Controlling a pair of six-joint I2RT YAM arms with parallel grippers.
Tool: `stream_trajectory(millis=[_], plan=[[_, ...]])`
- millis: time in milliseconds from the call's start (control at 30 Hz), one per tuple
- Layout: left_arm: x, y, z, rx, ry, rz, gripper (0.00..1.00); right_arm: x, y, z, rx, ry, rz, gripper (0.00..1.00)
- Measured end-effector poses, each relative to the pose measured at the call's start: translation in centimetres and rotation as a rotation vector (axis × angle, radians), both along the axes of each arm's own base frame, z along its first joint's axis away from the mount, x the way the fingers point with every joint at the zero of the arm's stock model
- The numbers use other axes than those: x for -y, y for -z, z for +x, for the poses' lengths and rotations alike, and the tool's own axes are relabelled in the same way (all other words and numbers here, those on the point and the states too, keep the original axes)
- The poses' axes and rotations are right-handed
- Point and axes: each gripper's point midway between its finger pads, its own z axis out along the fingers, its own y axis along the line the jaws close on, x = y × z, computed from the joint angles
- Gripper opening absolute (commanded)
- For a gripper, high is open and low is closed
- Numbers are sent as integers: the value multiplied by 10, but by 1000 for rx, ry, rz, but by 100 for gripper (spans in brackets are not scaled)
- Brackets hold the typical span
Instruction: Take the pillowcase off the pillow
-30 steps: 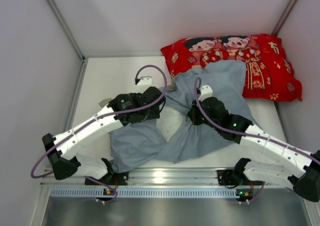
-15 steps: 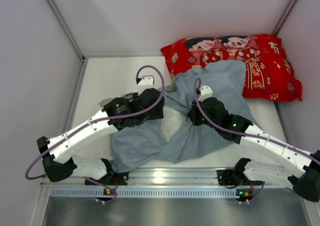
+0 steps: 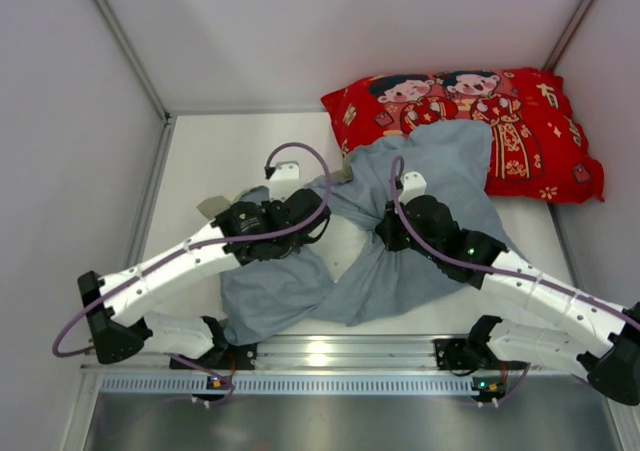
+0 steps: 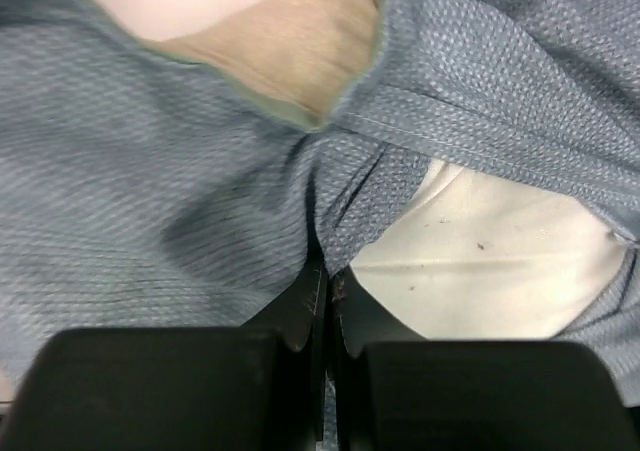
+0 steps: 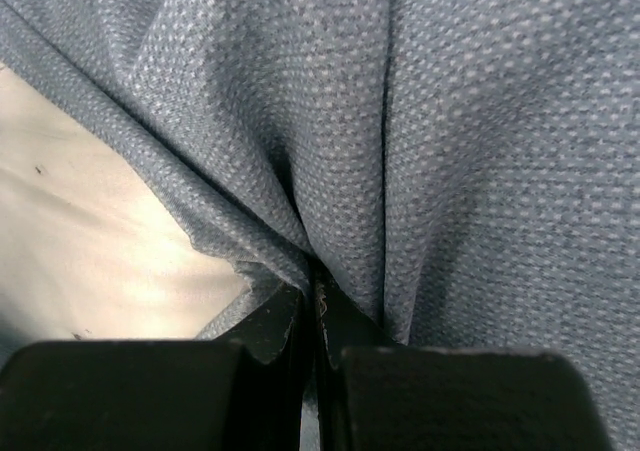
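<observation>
Two pinches on pillowcase (image 3: 425, 176): L gripper (image 4: 325, 286) clamped on fold by opening edge, R gripper (image 5: 308, 296) clamped on bunched fold at its 3 o'clock. Case mid-table, blue-grey side up. Pillow (image 3: 345, 243) exposed btwn them. Red pillow (image 3: 535, 111) at 1 o'clock, case edge overlapping it.

Most of the pillow (image 3: 348, 243) lies hidden under the pillowcase (image 3: 440, 161), only a white patch showing between the arms, and the cloth also covers the near left edge of the red pillow (image 3: 530, 111).
</observation>
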Motion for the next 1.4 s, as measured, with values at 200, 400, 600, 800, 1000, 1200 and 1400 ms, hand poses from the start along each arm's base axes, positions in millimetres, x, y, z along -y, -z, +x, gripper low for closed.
stream_trajectory(millis=[200, 400, 600, 800, 1000, 1200, 1400], plan=[[-48, -52, -21, 136, -102, -208, 0, 3, 1, 4, -5, 37, 18, 0], [-102, -80, -43, 213, -244, -399, 0, 17, 8, 13, -51, 97, 80, 0], [-101, -44, -41, 162, -270, -312, 0, 33, 3, 16, -58, 127, 108, 0], [-106, -29, -38, 151, -284, -204, 0, 27, -6, -3, -61, -13, 112, 85], [-109, -15, -39, 124, -238, -118, 0, -32, -65, -67, -14, -410, 159, 99], [-102, -18, -44, 130, -165, -184, 0, -95, -131, -116, 62, -704, 218, 96], [-100, -34, -51, 159, -118, -300, 0, -161, -102, -76, 9, -675, 100, 97]])
